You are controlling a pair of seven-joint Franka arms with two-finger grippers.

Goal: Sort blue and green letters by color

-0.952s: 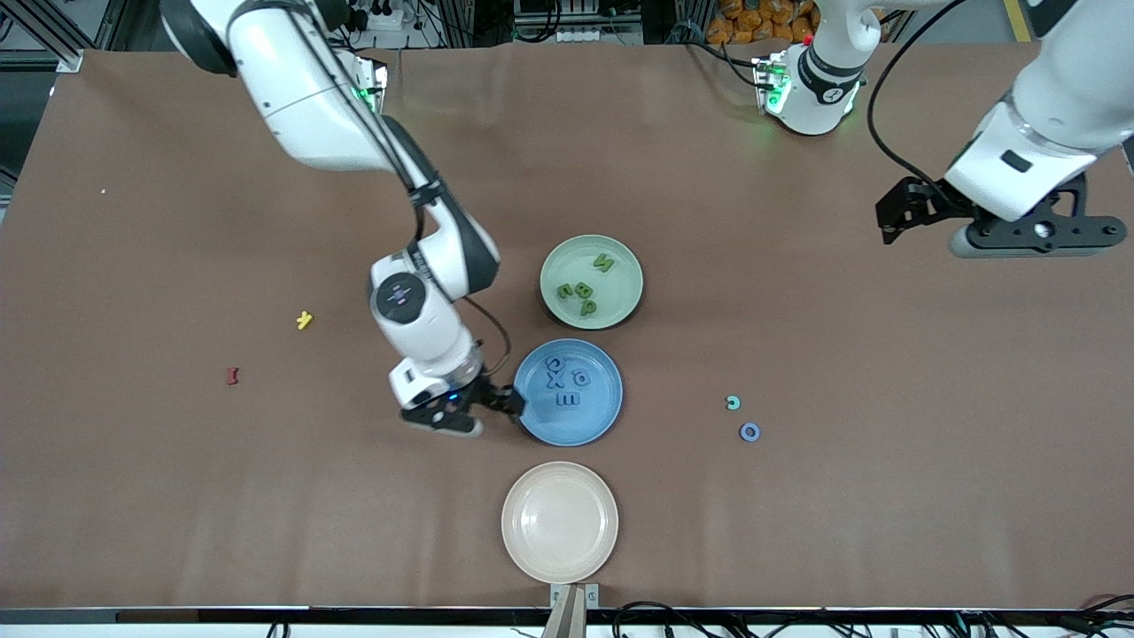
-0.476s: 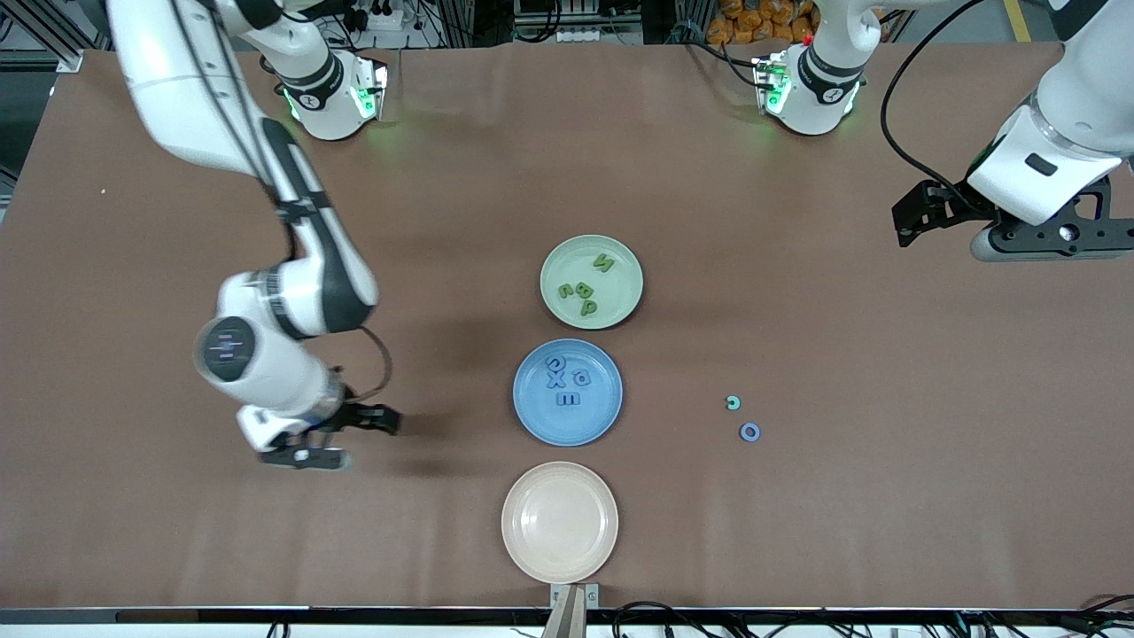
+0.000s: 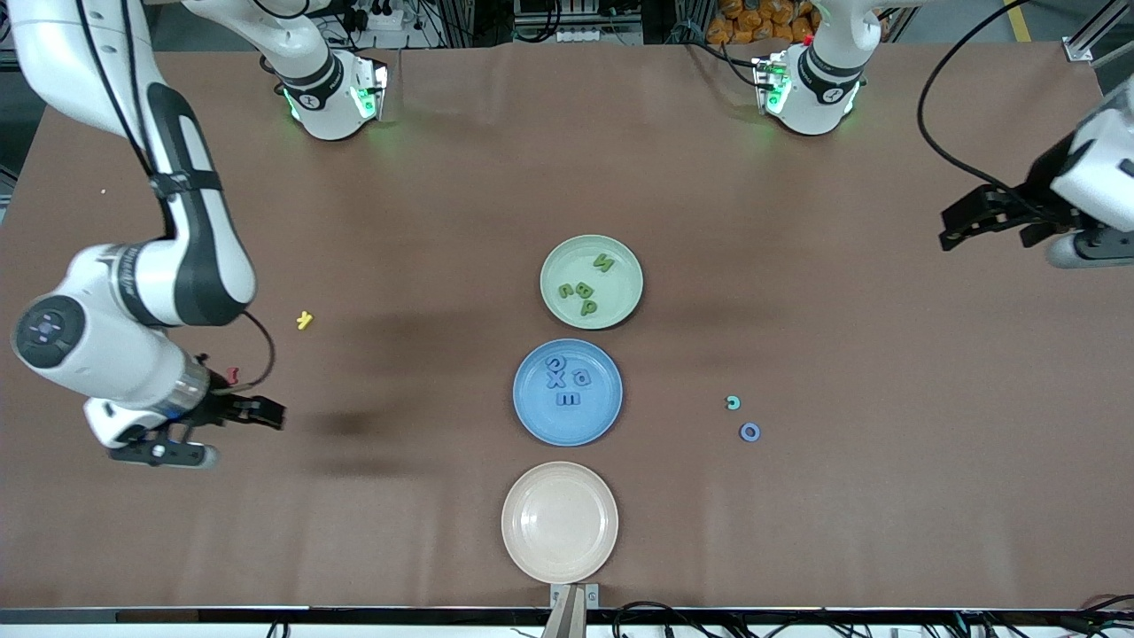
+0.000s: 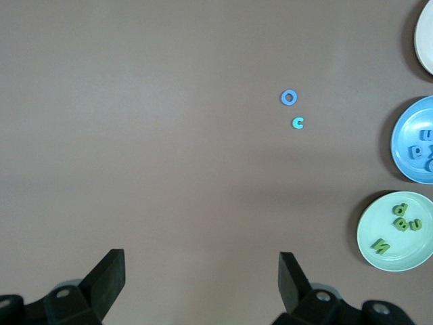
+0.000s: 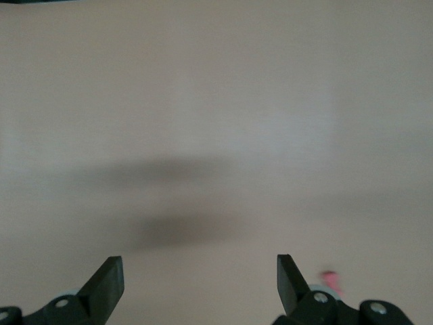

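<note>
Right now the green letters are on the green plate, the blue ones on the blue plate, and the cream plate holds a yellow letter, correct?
Not quite. The front view shows the cream plate empty; the yellow letter lies on the table. The green letters are on the green plate, but only some of the blue letters are on the blue plate.

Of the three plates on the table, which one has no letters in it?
The beige plate, the one nearest the front camera. The blue plate and the green plate each hold letters.

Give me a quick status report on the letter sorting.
Both grippers open, empty: right gripper beside red letter, left gripper waiting. Only some blue letters on blue plate, green letters on green plate. Nothing blocking.
</note>
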